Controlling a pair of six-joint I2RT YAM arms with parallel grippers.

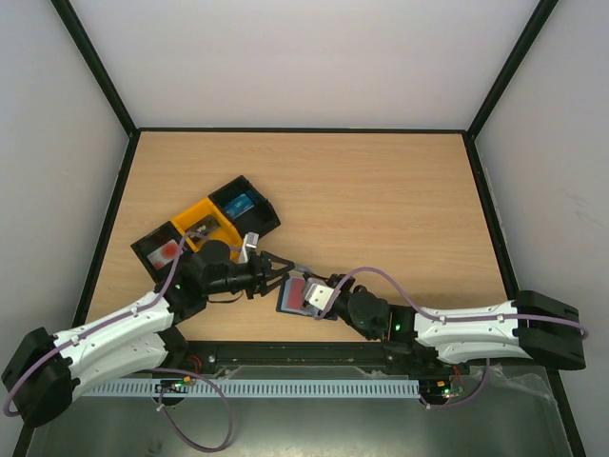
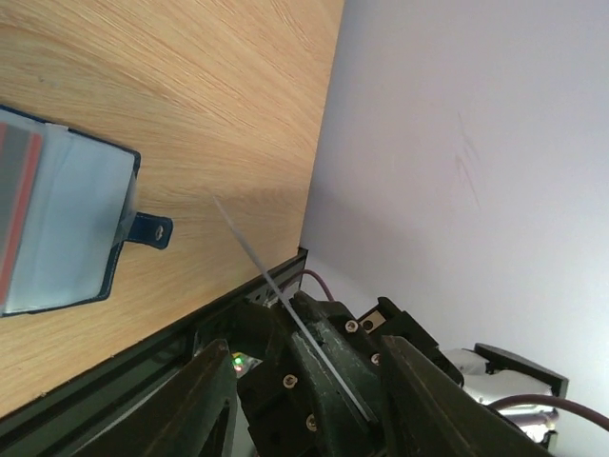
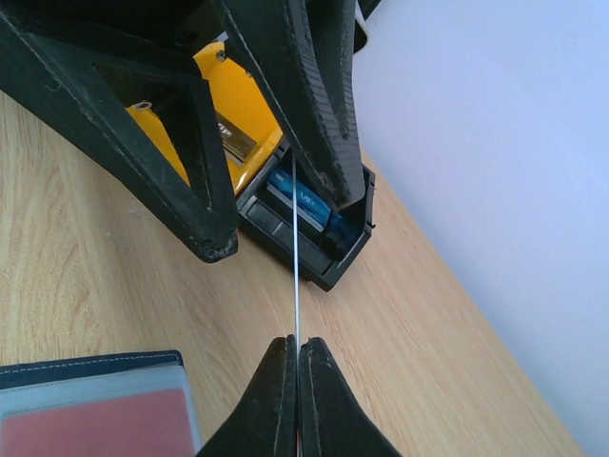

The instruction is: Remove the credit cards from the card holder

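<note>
Two black trays point(image 1: 143, 246) point(image 1: 267, 221) and one yellow tray point(image 1: 205, 208). One wallet point(image 1: 288, 297). Among the cards in plain sight: one blue card point(image 1: 243, 203), one white card point(image 1: 166, 252) with a red mark, one edge-on card point(image 3: 295, 238).

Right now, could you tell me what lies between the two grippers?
A thin card, edge-on, runs from the shut right gripper between the jaws of the left gripper; the right wrist view shows it.

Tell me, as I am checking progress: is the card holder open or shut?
Open. The card holder lies on the table, clear inner pocket facing up over a reddish card, tab clasp loose.
</note>
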